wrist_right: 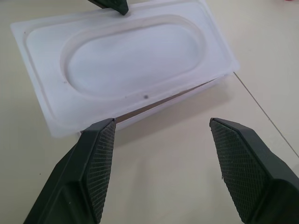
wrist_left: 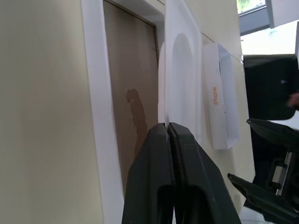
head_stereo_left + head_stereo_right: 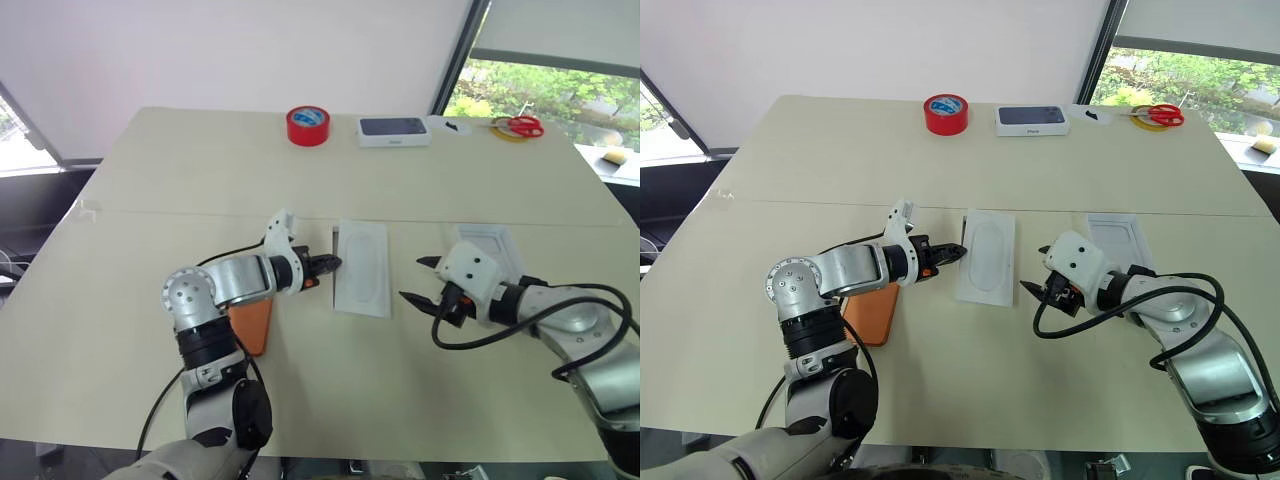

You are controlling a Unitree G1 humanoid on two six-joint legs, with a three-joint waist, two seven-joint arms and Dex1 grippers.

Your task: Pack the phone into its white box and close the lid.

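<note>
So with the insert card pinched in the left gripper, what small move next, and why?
Probably lower the insert card into the white box and let it go: the left gripper is shut on its edge, it covers the tray, and the phone waits on the table.

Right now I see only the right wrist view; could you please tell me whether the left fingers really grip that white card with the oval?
Observer: Yes, the left gripper is shut on an edge of the insert card.
Operator: Thank you. What lies under the card?
Observer: The white box; the left wrist view shows its tan inside beneath the card.
Operator: And where is the phone?
Observer: The phone lies on the table under the left arm, to the left of the box.
</note>
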